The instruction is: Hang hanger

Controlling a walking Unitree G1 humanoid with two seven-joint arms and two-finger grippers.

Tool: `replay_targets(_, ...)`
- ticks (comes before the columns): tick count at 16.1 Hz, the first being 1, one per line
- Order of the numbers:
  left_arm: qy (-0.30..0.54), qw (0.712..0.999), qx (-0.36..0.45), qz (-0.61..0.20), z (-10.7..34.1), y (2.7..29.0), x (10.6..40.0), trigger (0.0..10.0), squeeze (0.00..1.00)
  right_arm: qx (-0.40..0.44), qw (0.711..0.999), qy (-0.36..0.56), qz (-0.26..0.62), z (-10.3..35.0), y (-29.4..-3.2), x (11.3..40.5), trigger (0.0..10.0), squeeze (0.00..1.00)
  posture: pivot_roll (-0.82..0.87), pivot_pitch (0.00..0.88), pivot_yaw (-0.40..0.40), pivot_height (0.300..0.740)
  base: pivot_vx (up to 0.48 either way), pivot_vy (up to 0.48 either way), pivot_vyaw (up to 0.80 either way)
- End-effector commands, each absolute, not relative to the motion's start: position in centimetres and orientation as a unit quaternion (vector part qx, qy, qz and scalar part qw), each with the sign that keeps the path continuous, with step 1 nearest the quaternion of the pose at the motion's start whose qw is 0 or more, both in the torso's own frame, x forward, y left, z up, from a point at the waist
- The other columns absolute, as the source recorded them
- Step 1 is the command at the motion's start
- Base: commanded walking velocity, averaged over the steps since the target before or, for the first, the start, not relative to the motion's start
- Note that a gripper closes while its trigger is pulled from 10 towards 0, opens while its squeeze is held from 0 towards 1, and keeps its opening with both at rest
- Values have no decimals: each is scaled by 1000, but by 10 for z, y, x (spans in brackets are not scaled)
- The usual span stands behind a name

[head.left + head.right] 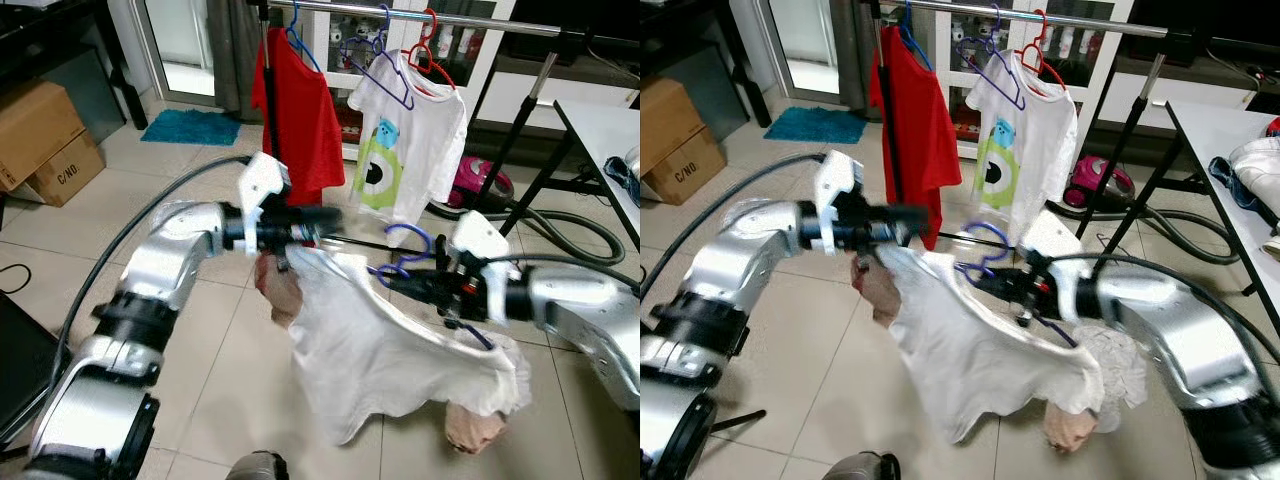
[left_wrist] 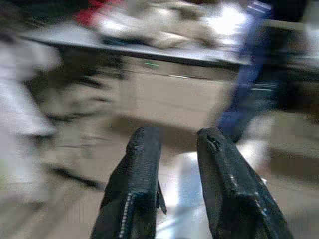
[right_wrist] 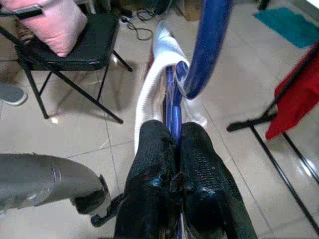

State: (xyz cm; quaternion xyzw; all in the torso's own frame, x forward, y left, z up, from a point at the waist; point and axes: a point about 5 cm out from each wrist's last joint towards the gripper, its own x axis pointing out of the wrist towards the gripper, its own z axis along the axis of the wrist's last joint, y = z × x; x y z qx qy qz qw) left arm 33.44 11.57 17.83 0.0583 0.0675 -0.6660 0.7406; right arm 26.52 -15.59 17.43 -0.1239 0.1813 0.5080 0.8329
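A blue hanger point(image 1: 408, 243) sits inside the collar of a white shirt point(image 1: 380, 350), its hook standing up above the cloth. My right gripper point(image 1: 388, 281) is shut on the hanger point(image 3: 172, 107) just below the hook. My left gripper point(image 1: 330, 215) is open near the shirt's upper edge, with nothing between its fingers. The shirt hangs below the two grippers over the tiled floor. Behind it is the clothes rail point(image 1: 430, 18), carrying a red shirt point(image 1: 298, 110), a white monster-print shirt point(image 1: 410, 150) and an empty purple hanger point(image 1: 375, 65).
The rail's black legs point(image 1: 520, 130) slant down to the floor behind the grippers. A pink vacuum point(image 1: 478, 182) and its hose lie behind the rack. A table point(image 1: 605, 125) stands at the right, cardboard boxes point(image 1: 40, 140) and a teal mat point(image 1: 195, 127) at the left. A black folding chair point(image 3: 75, 50) stands nearby.
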Motion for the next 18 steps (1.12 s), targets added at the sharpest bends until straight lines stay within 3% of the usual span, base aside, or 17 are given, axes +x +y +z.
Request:
replay_targets(1, 91, 707, 38, -700, 176, 111, 331, 10000, 1000, -137, 831, 167, 512, 180, -151, 267, 10000, 0, -68, 0, 20, 740, 0, 0, 0)
replay_targets(6, 104, 698, 50, -706, 172, 111, 332, 10000, 1000, -141, 828, 166, 517, 181, -150, 266, 10000, 0, -74, 0, 26, 740, 0, 0, 0)
replay_targets(8, 127, 685, 106, -709, 168, 119, 334, 10000, 1000, -152, 810, 162, 542, 184, -151, 260, 10000, 0, -75, 0, 26, 740, 0, 0, 0)
replay_targets(9, 131, 684, 116, -708, 167, 121, 335, 10000, 251, -154, 808, 161, 546, 185, -151, 259, 10000, 0, -75, 0, 27, 740, 0, 0, 0)
replay_targets(10, 142, 682, 136, -705, 167, 125, 337, 10000, 0, -162, 800, 160, 555, 187, -151, 257, 10000, 0, -75, 0, 27, 740, 0, 0, 0)
replay_targets(13, 157, 673, 156, -706, 164, 126, 339, 10000, 0, -172, 791, 156, 566, 190, -149, 254, 10000, 0, -77, 0, 30, 740, 0, 0, 0)
replay_targets(14, 158, 670, 156, -708, 163, 126, 339, 9333, 0, -173, 790, 155, 568, 190, -149, 254, 10000, 0, -77, 0, 30, 740, 0, 0, 0)
replay_targets(15, 156, 664, 153, -715, 163, 123, 338, 0, 0, -177, 788, 154, 569, 191, -148, 254, 10000, 0, -77, 0, 30, 740, 0, 0, 0)
replay_targets(18, 167, 645, 163, -728, 161, 122, 338, 0, 0, -183, 785, 153, 572, 193, -148, 253, 10000, 0, -78, 0, 33, 740, 0, 0, 0)
